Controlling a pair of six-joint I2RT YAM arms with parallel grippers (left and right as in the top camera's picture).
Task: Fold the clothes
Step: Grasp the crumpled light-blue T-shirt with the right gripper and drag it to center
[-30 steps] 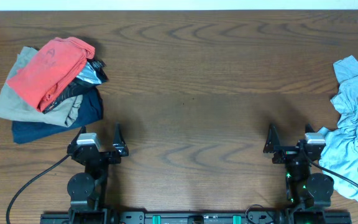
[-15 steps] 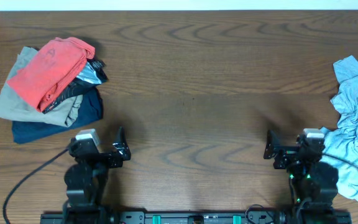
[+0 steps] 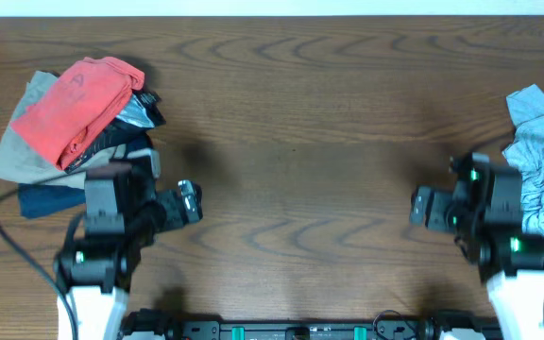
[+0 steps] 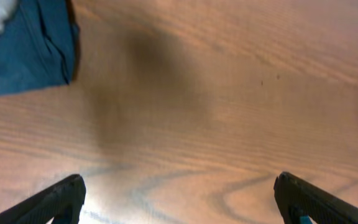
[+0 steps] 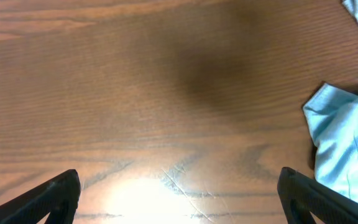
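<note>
Both splayed: left tool (image 4: 179, 186) | right tool (image 5: 179, 180) | clothes (image 3: 536, 123) crumpled far right

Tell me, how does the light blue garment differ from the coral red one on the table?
The light-blue garment is crumpled and wrinkly; the coral-red garment is folded. The light-blue garment lies alone at the right edge of the table; the coral-red garment sits atop a pile of other clothes at the left. Both are soft cloth, and neither is held.
</note>
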